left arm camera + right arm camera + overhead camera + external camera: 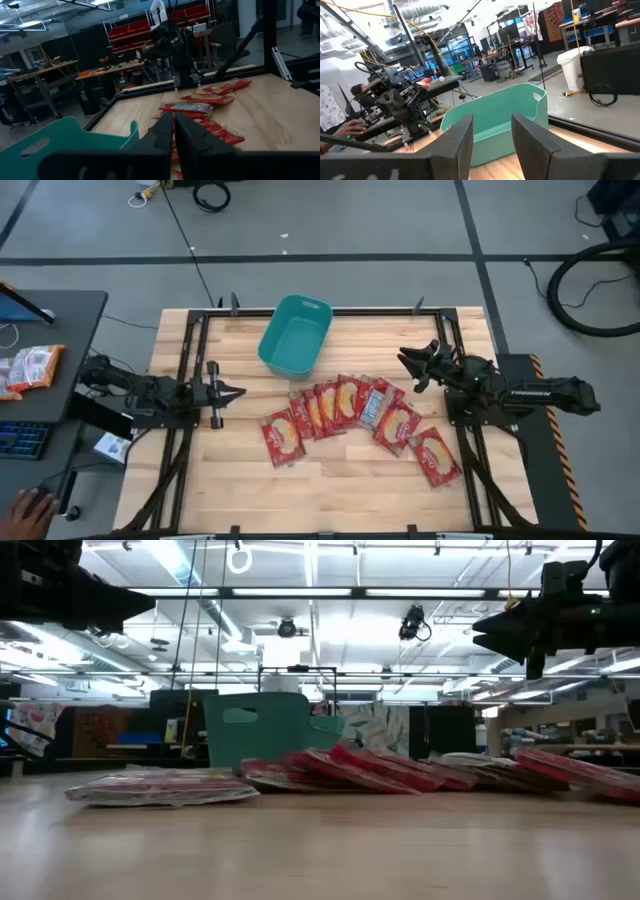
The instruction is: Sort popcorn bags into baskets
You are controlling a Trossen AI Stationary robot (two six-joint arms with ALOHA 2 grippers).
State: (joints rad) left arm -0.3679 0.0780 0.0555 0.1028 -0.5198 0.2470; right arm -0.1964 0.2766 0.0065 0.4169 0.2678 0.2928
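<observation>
Your popcorn bags (350,408) lie fanned across the worktop (240,475) centre, near the empty teal basket (295,335) at its far edge. Left gripper (232,392) fingers closed, right gripper (410,368) fingers open, probably readying a pick.

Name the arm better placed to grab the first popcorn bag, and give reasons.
Right, likely. The right gripper is open beside the row of popcorn bags; the left gripper is shut and farther from most bags.

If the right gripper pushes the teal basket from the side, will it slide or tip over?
The teal basket looks empty, so it is probably light and would slide easily on the smooth wooden table. It is wide and low, so tipping seems unlikely. The right gripper, open, is some way from it.
</observation>
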